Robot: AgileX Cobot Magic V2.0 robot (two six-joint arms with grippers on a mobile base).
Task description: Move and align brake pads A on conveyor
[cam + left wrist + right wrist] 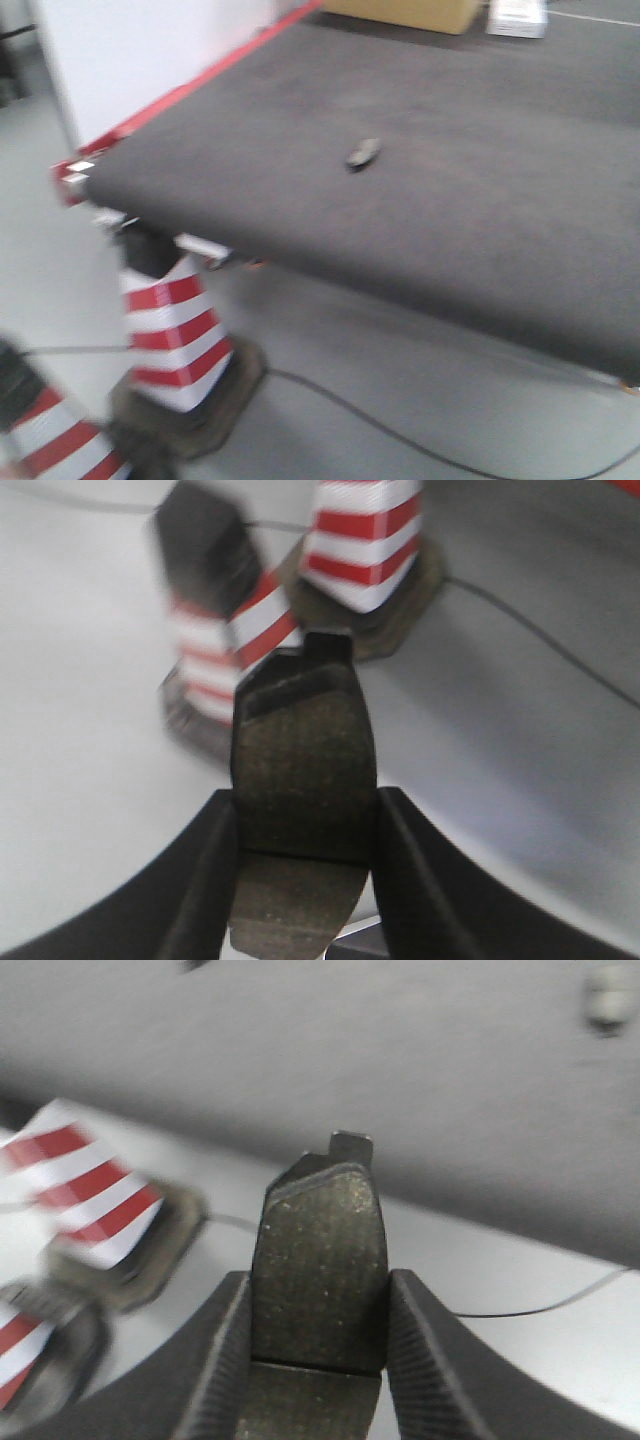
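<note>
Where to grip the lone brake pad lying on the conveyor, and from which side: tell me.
Judging from the blurry front view, the brake pad lies flat on the conveyor, long axis running diagonally. Come straight down from above and close the jaws across its narrow width at mid-length. Both grippers already hold pads, so one must unload first.

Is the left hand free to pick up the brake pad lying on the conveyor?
Probably not: the left hand already grips a brake pad, and the lone pad lies well in on the conveyor.

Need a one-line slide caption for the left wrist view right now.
Left gripper shut on a brake pad, held above the grey floor near red-and-white striped cones.
</note>
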